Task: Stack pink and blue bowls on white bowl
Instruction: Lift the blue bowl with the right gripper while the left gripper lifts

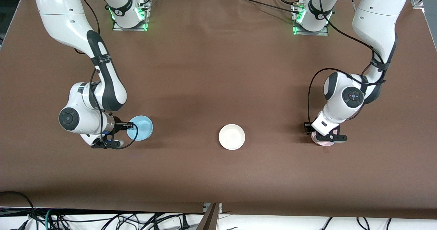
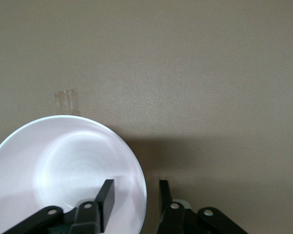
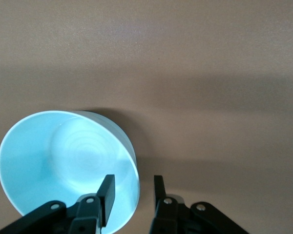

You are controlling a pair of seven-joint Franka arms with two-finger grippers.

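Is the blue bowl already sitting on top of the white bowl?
No, the blue bowl sits on the table toward the right arm's end, apart from the white bowl, which holds nothing.

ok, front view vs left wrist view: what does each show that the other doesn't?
Front view only: the white bowl mid-table, the blue bowl toward the right arm's end with the right gripper at its rim, and most of both arms.

Left wrist view only: the pink bowl's inside, and the left gripper straddling its rim, one finger inside the bowl and one outside, with a gap still showing between rim and fingers.

Both: the pink bowl, the left gripper down at it, and the brown table.
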